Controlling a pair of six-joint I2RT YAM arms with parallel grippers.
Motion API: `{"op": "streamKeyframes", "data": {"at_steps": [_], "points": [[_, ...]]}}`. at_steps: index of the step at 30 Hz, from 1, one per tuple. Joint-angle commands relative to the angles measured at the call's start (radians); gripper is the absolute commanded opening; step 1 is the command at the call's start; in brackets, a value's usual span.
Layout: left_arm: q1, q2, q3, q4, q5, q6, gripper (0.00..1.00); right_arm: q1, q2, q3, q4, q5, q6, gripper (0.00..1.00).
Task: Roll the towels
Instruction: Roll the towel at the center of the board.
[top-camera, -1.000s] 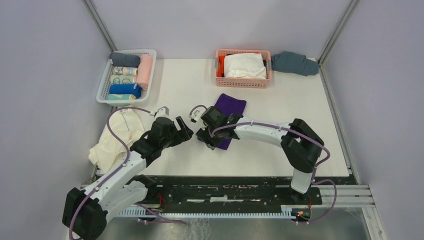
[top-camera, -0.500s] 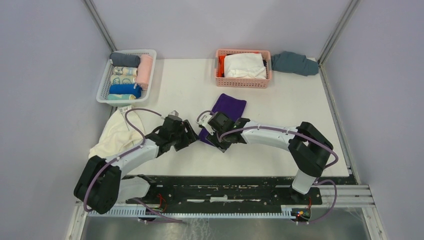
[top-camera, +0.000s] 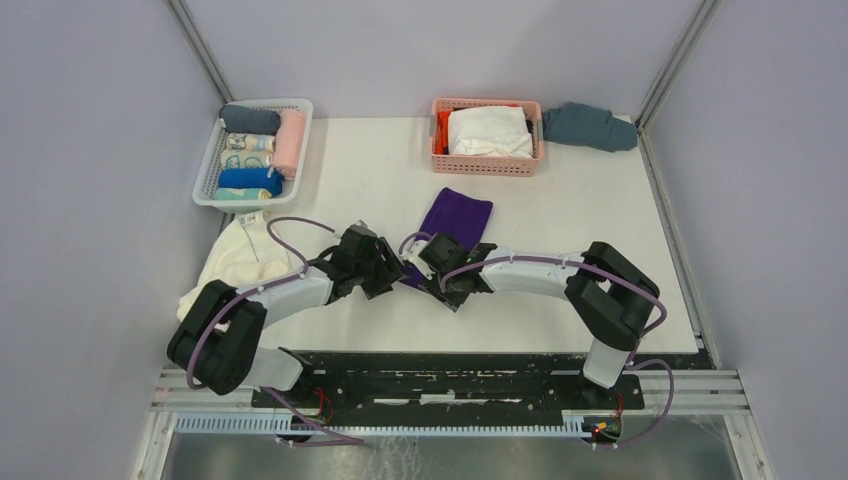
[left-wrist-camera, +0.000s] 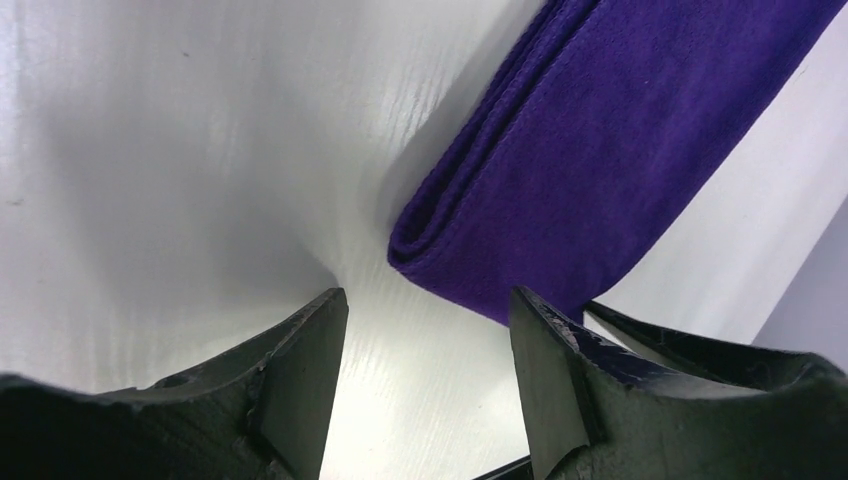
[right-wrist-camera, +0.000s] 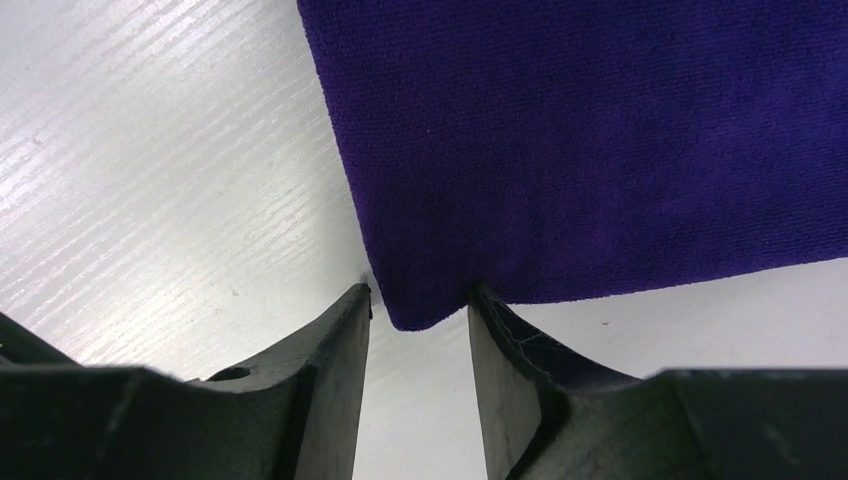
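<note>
Top external view: purple towel (top-camera: 457, 215) flat on worktop (top-camera: 560, 220), folded into strip, just nearer than pink basket (top-camera: 487, 166). Cream towel (top-camera: 240, 265) crumpled well left of basket, nearer too (partly over worktop edge). Both claws at purple towel's end farthest from basket. Left claw (left-wrist-camera: 428, 310) fingers apart, folded corner just ahead, untouched. Right claw (right-wrist-camera: 418, 300) fingers apart, straddling other corner; cloth flat, not bunched.
</note>
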Motion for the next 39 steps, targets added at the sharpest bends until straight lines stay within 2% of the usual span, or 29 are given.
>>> {"op": "streamKeyframes", "data": {"at_steps": [1, 9, 18, 27, 39], "points": [[-0.012, 0.043, 0.019, 0.034, 0.007, -0.085, 0.68, 0.003, 0.041, -0.016, 0.018, 0.010, 0.016, 0.46], [-0.027, 0.077, 0.013, 0.033, -0.042, -0.147, 0.65, 0.003, 0.003, -0.060, 0.068, -0.056, 0.053, 0.28], [-0.028, 0.077, 0.000, -0.043, -0.112, -0.186, 0.58, -0.002, -0.046, -0.103, 0.148, -0.138, 0.093, 0.14], [-0.037, 0.016, -0.019, -0.104, -0.135, -0.215, 0.65, -0.055, -0.092, -0.150, 0.230, -0.264, 0.155, 0.08], [-0.042, 0.044, 0.003, -0.101, -0.158, -0.209, 0.65, -0.124, -0.134, -0.221, 0.320, -0.383, 0.225, 0.05]]}}
